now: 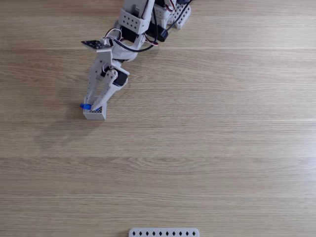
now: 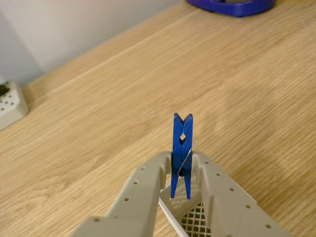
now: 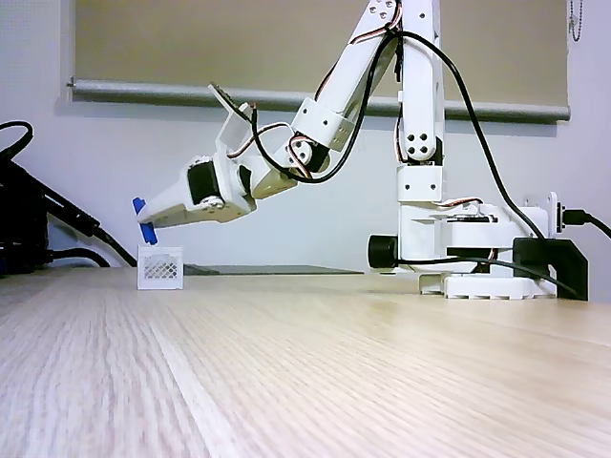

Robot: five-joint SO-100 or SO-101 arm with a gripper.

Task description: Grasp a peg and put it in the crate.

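Above crate (image 3: 159, 268), peg (image 3: 145, 220) near-upright.

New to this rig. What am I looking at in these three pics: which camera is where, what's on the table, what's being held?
It is one small white desktop robot arm with two jaws at its tip. One fixed view looks straight down on the wooden table; the other fixed view sits low at table level, side-on; the wrist view rides on the arm and looks out along the jaws.

The gripper is shut on the peg, a blue clothespin held upright in the wrist view. The peg hangs just above the crate, a small white open box whose mesh bottom shows beneath the jaws in the wrist view. The side view shows the peg not yet inside.

Also on the table: a white perforated strip at the near edge in the top-down view, and a dark blue object, cut off by the frame's edge.
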